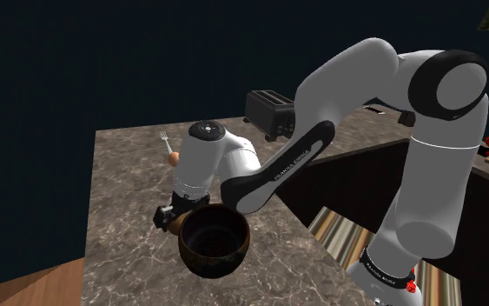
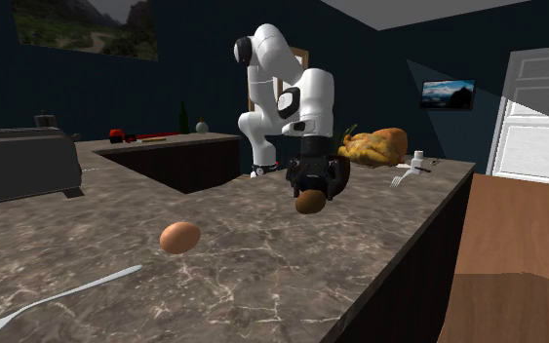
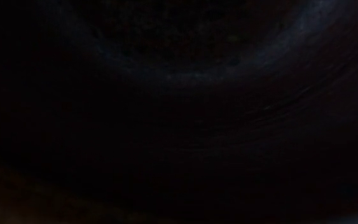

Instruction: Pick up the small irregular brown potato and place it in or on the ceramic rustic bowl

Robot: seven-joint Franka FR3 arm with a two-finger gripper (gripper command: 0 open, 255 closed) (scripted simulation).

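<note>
One small brown potato (image 2: 309, 205) sits right at the tip of the black pincer (image 2: 310, 194), just beside the dark bowl (image 1: 202, 266). Clamped or not, I can't tell. It looks firm, light and lumpy, so grip across its narrow middle.

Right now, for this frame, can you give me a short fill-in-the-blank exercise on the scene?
1. The brown egg lies on the marbled counter near a silver ____.
2. The hand points ____ at the counter.
3. The black appliance at the counter's far corner is a ____.
Missing words: fork; down; toaster.
</note>
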